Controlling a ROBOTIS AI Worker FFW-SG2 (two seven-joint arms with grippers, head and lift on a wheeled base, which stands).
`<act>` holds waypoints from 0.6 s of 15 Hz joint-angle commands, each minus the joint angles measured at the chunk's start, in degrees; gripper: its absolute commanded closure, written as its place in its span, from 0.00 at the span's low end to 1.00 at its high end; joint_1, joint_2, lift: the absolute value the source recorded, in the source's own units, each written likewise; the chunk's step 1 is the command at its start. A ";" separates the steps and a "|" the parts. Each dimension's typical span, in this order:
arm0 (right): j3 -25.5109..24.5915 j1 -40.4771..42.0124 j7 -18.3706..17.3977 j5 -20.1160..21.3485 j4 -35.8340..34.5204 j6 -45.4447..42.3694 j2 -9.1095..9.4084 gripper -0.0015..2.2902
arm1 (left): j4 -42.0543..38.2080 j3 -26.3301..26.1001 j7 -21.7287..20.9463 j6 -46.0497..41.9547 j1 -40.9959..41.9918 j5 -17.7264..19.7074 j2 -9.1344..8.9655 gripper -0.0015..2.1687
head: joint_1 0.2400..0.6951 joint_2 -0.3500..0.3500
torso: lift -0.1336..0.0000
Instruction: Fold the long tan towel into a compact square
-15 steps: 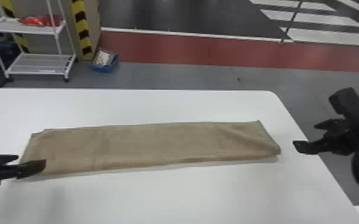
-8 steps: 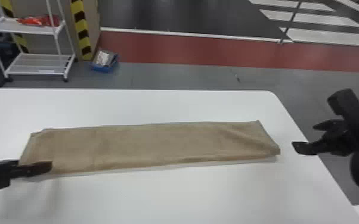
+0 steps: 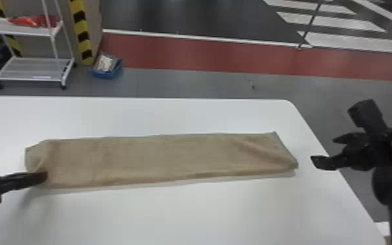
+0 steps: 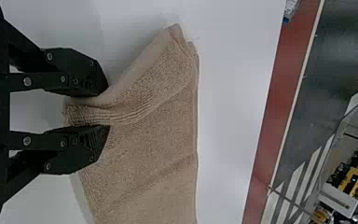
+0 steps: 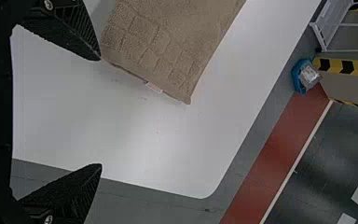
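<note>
where left claw [image 3: 41,178] pinches towel [image 3: 162,159], that spot is partly hidden | right claw [image 3: 327,150]: gaping, empty

Looks bright over the white table [image 3: 205,211] and dimmer over the grey floor [image 3: 185,83]. Spreads softly, hard to trace to a source. Casts a blurry-edged shadow below the left gripper [image 3: 42,178] and a thin one along the towel's [image 3: 159,159] near edge. Lifts to a paler sheen on the tabletop in the right wrist view.
</note>
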 commanded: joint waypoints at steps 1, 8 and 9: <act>-0.33 0.00 -0.08 -0.02 0.61 -0.37 0.00 0.03 | -3.67 2.75 -0.04 0.02 1.22 2.65 -0.73 0.79 | 1.00 0.25 | 0.07; -1.03 0.97 0.01 -0.90 -0.27 -0.37 0.18 0.03 | -12.55 4.51 -2.94 6.35 2.80 5.72 -2.57 0.91 | 1.00 0.22 | 0.07; -1.65 1.06 0.01 -1.34 -0.27 -0.89 0.09 0.03 | -14.74 5.21 -4.00 8.63 2.71 5.72 -2.48 0.91 | 1.00 0.21 | 0.07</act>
